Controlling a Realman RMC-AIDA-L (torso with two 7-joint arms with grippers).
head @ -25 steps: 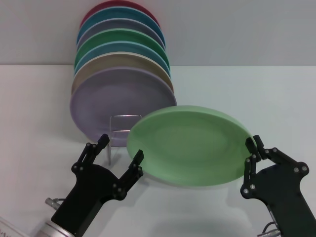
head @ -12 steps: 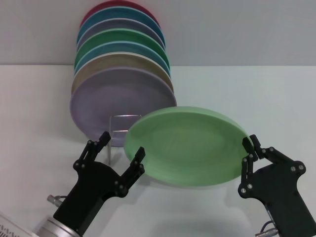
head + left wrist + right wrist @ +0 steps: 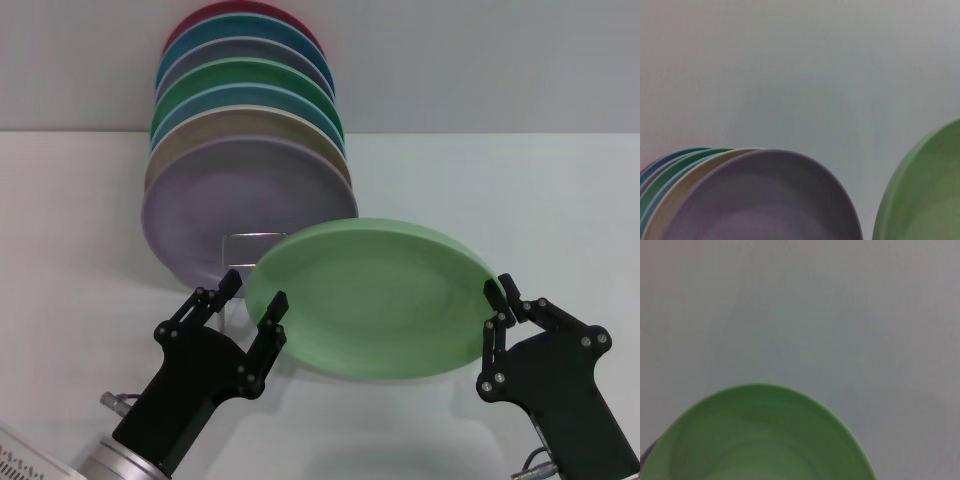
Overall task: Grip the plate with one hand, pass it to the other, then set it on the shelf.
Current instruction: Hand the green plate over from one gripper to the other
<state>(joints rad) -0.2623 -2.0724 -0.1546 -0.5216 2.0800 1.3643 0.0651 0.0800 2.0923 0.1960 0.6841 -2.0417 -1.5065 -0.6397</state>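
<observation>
The plate [image 3: 375, 298], pinched by the right pincer [image 3: 495, 305], had been carried leftward into the spread left pincer [image 3: 252, 297], beside the shelf [image 3: 250, 245]; handover was judged imminent.

- No readable text, label, brand or number on anything here.
- Faint marks on the white strip [image 3: 25, 462] at the head view's lower-left corner, too small to read.
</observation>
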